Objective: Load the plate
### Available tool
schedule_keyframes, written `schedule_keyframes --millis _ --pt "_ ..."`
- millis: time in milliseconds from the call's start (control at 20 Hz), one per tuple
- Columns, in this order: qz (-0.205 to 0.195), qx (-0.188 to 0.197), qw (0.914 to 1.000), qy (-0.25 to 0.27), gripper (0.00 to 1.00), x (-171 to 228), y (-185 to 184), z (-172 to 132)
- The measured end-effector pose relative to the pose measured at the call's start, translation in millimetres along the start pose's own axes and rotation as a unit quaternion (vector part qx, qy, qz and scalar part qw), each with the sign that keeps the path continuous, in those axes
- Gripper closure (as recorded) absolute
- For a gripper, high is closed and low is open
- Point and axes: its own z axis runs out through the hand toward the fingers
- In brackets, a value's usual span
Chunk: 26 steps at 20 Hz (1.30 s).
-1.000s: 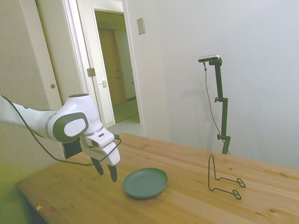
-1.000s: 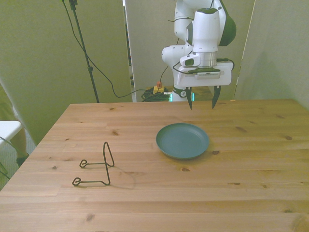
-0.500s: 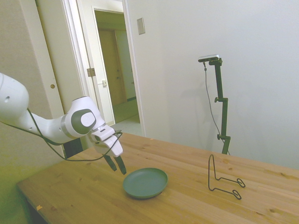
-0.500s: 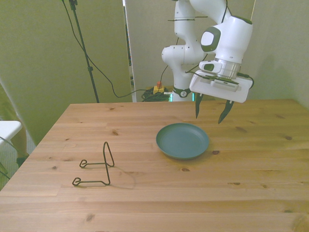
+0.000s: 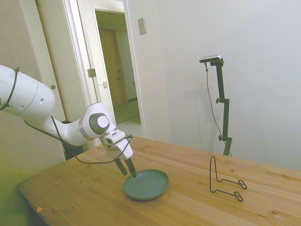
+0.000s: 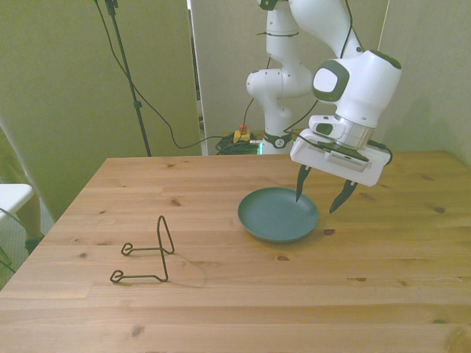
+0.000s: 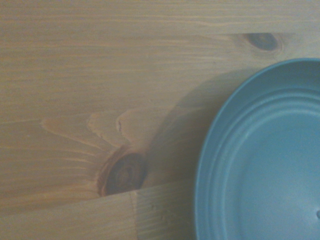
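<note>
The gripper point(image 6: 320, 200) hangs tilted over the plate's point(image 6: 277, 214) rim on the front view's right, its 2 fingers point(image 6: 300, 184) spread wide and holding nothing, 1 above the plate, 1 just outside it. The round grey-green plate lies flat on the wooden table point(image 6: 221, 309), so no long axis shows. A bent wire stand point(image 6: 147, 254) sits well apart from the plate, toward the front view's left. A dark knot point(image 7: 122, 175) marks the wood near the plate's edge.
</note>
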Motion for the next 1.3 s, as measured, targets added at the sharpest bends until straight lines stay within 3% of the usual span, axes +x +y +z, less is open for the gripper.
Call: schedule_keyframes --millis 300,350,1300 --pt "0.002 -0.03 0.9995 0.008 0.0 -2 -13 15" --pt "0.002 -0.033 0.9994 0.009 1.0 -1 -14 15" --pt "0.006 -0.071 0.9975 0.004 1.0 3 -5 26"
